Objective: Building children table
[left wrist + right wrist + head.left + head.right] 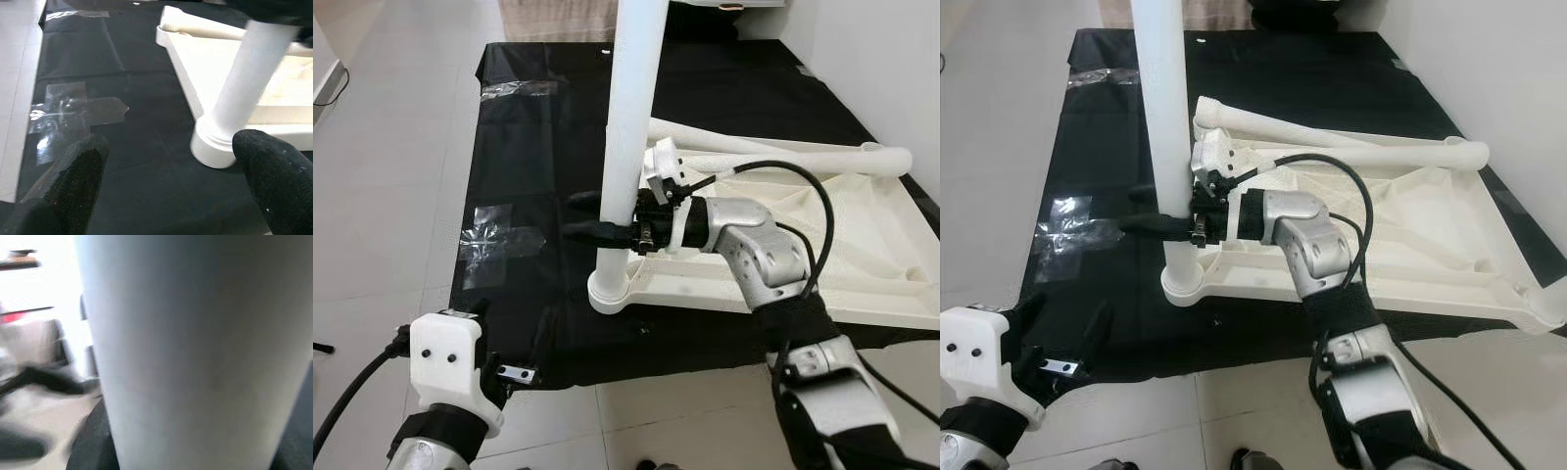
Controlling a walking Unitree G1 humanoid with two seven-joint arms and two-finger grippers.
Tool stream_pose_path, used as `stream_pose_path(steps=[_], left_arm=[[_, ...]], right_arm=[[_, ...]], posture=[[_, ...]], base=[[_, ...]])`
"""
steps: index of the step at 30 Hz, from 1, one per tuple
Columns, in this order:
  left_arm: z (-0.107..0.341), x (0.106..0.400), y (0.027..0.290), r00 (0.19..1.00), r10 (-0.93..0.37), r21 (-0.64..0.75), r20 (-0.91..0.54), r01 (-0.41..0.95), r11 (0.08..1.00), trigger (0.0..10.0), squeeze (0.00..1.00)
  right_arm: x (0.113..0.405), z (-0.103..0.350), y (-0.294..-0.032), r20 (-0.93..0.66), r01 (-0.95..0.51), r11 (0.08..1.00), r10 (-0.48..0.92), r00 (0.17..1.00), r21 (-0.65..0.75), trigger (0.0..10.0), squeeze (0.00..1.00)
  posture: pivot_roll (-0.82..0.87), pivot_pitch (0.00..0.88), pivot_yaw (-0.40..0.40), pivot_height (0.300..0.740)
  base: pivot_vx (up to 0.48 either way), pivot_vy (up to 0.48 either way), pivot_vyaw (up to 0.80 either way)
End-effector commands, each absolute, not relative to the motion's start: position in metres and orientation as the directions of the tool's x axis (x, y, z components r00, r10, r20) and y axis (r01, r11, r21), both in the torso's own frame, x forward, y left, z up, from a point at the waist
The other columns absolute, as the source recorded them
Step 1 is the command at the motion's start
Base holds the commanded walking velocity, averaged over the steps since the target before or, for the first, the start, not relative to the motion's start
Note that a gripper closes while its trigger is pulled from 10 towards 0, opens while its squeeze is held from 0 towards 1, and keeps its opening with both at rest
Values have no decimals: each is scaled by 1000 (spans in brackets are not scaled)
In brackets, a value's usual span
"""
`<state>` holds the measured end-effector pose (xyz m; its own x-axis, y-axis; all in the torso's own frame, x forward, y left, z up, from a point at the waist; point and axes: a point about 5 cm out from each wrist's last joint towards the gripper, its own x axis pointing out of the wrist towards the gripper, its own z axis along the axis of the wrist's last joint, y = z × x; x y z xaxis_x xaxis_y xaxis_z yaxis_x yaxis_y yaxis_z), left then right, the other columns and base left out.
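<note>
At the near left corner of the upturned white table top [862, 264], one white leg [631, 127] stands upright in its round socket [610, 291], and the right gripper [592, 217] has its two black fingers closed around the leg just above that socket. Two more legs lie loose along the far side of the table top, so by my reading one leg is seated or being seated, these two remain to be fitted, and the other corners look bare. The left gripper [171, 181] hangs low near the front edge of the mat, fingers spread wide with nothing between them, pointed toward the socket.

Everything rests on a black mat [538, 147] spread over a work table on a pale tiled floor [382, 196], with patches of clear tape [494, 235] on the mat's left part. A white wall runs along the right.
</note>
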<state>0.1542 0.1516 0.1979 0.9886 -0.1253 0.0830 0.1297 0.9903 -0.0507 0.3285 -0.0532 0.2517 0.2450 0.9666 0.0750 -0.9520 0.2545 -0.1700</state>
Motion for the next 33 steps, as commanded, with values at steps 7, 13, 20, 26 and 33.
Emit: stream_pose_path(steps=[7, 13, 20, 26, 33], left_arm=[[195, 155, 155, 989, -132, -36, 63, 134, 990, 10000, 0], [196, 160, 154, 986, -149, -25, 74, 151, 988, 10000, 0], [197, 161, 156, 987, -142, -15, 79, 143, 990, 10000, 0], [198, 161, 156, 987, -144, -17, 78, 145, 989, 10000, 0], [198, 160, 154, 987, -143, -25, 77, 146, 989, 10000, 0]], right_arm=[[289, 181, -22, -133, -662, 745, 649, 749, -90, 0, 0], [302, 202, -2, -58, -695, 710, 694, 718, -115, 0, 0], [308, 212, 0, -7, -669, 736, 672, 740, -105, 10000, 549], [303, 218, -3, 34, -669, 742, 670, 742, -38, 10000, 1000], [310, 224, -24, 65, -888, 458, 888, 455, -45, 10000, 0]], posture=[[124, 197, -69, 740], [123, 179, -63, 740], [124, 178, -62, 740], [120, 184, -60, 740], [124, 193, -72, 740]], base=[[0, 0, 0], [0, 0, 0], [0, 0, 0], [0, 0, 0], [0, 0, 0]])
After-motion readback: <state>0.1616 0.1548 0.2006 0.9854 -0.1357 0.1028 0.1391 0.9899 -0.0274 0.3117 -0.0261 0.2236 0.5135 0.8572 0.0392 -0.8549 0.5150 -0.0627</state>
